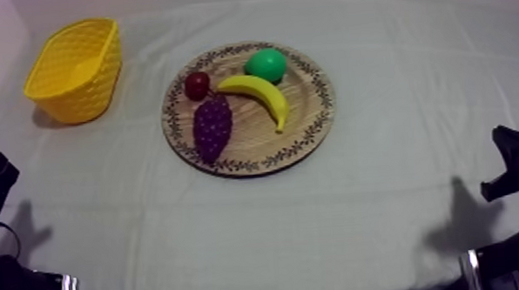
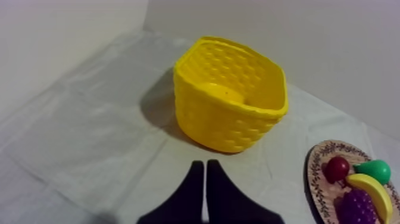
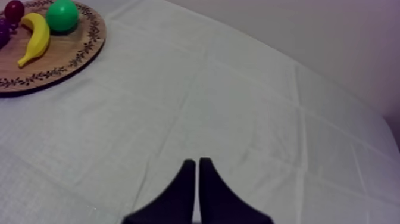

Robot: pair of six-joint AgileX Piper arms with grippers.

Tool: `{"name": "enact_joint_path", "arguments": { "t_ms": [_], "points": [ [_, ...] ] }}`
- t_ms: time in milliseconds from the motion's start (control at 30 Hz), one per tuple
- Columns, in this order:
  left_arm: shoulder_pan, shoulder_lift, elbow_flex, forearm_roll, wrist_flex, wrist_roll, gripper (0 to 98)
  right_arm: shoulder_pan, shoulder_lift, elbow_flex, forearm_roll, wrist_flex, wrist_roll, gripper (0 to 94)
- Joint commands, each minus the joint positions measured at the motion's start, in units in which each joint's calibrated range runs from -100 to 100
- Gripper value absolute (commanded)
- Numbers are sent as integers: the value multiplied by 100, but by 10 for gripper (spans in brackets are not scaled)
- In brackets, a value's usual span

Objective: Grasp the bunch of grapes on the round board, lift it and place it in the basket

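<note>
The first step has not begun. The bunch of grapes (image 1: pixel 213 126) lies on the wooden board (image 1: pixel 312 127), just beside the banana (image 1: pixel 264 94) and the small red fruit (image 1: pixel 196 85). The yellow basket (image 1: pixel 93 84) stands well apart on the tabletop. The 2 hands, left hand (image 2: pixel 205 168) and right hand (image 3: pixel 194 164), are squeezed narrow and hold nothing. Next, I think the left hand must open wide.
</note>
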Motion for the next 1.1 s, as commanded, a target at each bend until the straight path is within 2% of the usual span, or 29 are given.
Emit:
{"name": "enact_joint_path", "arguments": {
  "t_ms": [0, 200, 400, 633, 800, 967, 1067],
  "points": [
    [1, -1, 7, 1, 1, 1, 0, -1, 0, 0, -1, -1, 1, 3],
    [57, -1, 7, 1, 1, -4, 0, -1, 0, 0, -1, -1, 1, 3],
    [322, -1, 7, 1, 1, -1, 0, -1, 0, 0, -1, -1, 1, 3],
    [841, -14, -47, -3, 91, -19, 1, -1, 0, 0, -1, -1, -1, 3],
    [1180, 79, -285, -13, 674, -31, 1, -1, 0, 0, -1, -1, 2, 3],
    [1539, 542, -296, -10, 522, -66, 0, -1, 0, 0, -1, -1, 1, 3],
    [1695, 990, -502, 82, 546, -77, 0, -1, 0, 0, -1, -1, 1, 3]
  ]
}}
